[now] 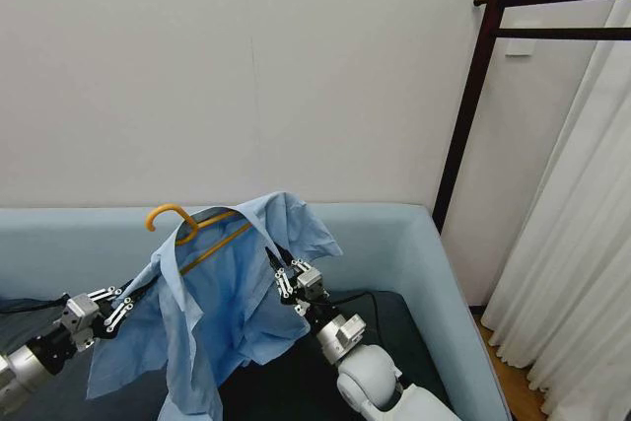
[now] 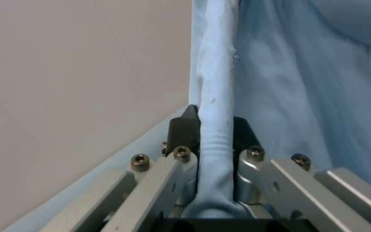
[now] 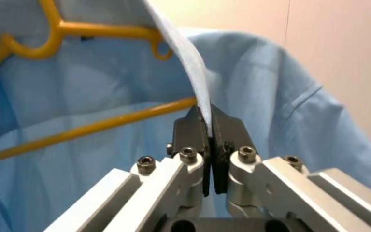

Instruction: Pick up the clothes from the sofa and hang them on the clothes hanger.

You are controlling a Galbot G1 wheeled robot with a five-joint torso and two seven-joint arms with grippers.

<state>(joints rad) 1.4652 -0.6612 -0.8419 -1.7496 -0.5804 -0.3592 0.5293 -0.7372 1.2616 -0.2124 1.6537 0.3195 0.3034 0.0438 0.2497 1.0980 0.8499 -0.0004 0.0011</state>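
A light blue shirt [image 1: 222, 317] on a yellow hanger [image 1: 187, 230] is held up above the pale blue sofa [image 1: 394, 244]. My left gripper [image 1: 133, 301] is shut on a rolled fold of the blue shirt [image 2: 214, 96] at its left side. My right gripper [image 1: 281, 268] is shut on the shirt's front edge [image 3: 195, 72] on the right side, just in front of the yellow hanger bar [image 3: 95, 126]. The hanger's hook pokes out at the top left of the shirt. A dark wooden clothes rack [image 1: 473, 96] stands to the right of the sofa.
A plain wall lies behind the sofa. White curtains [image 1: 582, 263] hang at the far right beside the rack. The sofa's dark seat [image 1: 296, 382] lies under the shirt, with my right arm [image 1: 370, 372] over it.
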